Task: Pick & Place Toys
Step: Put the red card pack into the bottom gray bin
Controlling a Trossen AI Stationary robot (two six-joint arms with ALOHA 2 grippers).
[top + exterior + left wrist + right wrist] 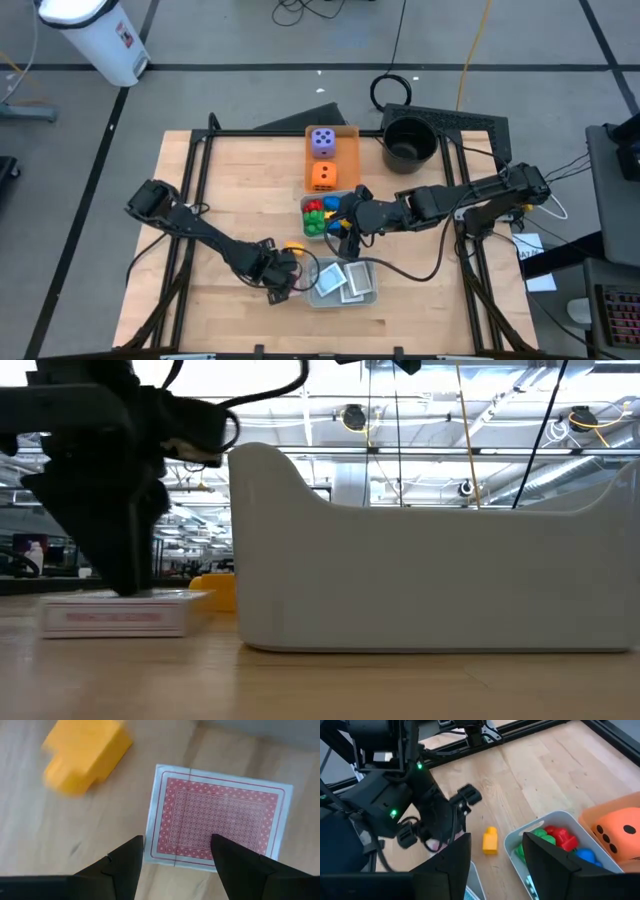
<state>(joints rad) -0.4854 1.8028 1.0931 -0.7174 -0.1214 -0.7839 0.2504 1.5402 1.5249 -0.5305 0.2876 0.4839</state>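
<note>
On the wooden counter [200,200], a red-backed card [217,822] box lies flat beside a yellow brick [82,752]. Your left pincer [175,857] stands released over it; boxy, so pinch its sides. Right pincer [495,852] hangs released nearby.

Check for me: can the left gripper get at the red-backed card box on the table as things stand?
Probably yes. The left gripper is open right over the red-backed card box, a finger either side of its near edge. Nothing covers it; the yellow brick lies apart. Lying flat on the wood, it still has sides to pinch.

Wooden table [200,200], flat orange tray [345,155], two grey trays [330,297], black pot [408,142], white bin [100,35]
</note>
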